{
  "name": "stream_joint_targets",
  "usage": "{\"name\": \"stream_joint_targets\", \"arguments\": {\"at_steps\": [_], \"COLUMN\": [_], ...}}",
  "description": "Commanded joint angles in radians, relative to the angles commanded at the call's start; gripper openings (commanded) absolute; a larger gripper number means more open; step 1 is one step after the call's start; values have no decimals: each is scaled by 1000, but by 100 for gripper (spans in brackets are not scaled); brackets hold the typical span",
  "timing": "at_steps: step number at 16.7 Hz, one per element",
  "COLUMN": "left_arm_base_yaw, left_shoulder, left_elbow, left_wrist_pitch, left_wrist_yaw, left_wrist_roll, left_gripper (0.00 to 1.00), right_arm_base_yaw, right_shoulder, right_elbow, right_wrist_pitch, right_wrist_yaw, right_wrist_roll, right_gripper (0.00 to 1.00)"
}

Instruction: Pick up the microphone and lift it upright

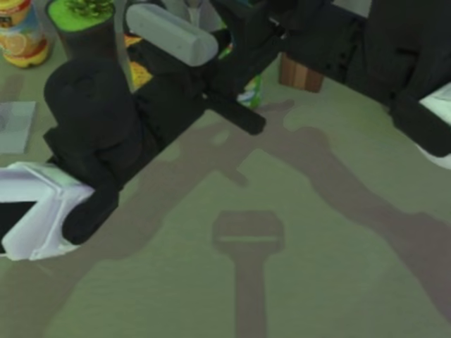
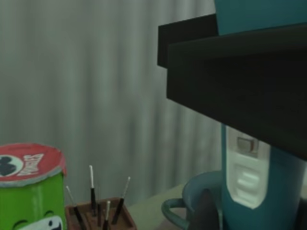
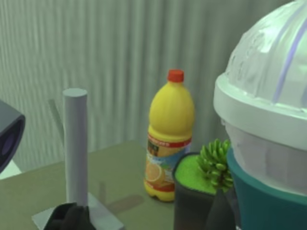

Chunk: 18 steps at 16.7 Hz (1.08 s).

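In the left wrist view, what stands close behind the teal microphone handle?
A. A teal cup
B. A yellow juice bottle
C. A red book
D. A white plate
A. A teal cup shows its rim and handle just behind the microphone, whose handle runs up between the dark fingers of the left gripper.

I can partly read one brand: a white Pringles-style logo on the red lid of the tall green cardboard can point(image 2: 29, 189). The label on the yellow plastic juice bottle point(image 3: 169, 139) is too blurred to read.
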Motion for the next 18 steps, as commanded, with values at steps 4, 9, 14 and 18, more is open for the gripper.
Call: {"name": "stream_joint_targets", "arguments": {"at_steps": [4,9,14,18], "left_arm_base_yaw": [0,0,0,0], "left_shoulder": [0,0,0,0], "left_elbow": [0,0,0,0], "left_wrist_pitch": [0,0,0,0], "left_wrist_yaw": [0,0,0,0], "left_wrist_roll": [0,0,0,0], "left_gripper": [0,0,38,68], "right_arm_base_yaw": [0,0,0,0], "right_shoulder": [0,0,0,0], "right_elbow": [0,0,0,0], "right_wrist_pitch": [0,0,0,0], "right_wrist_yaw": [0,0,0,0], "right_wrist_roll": [0,0,0,0], "right_gripper": [0,0,0,0]}}
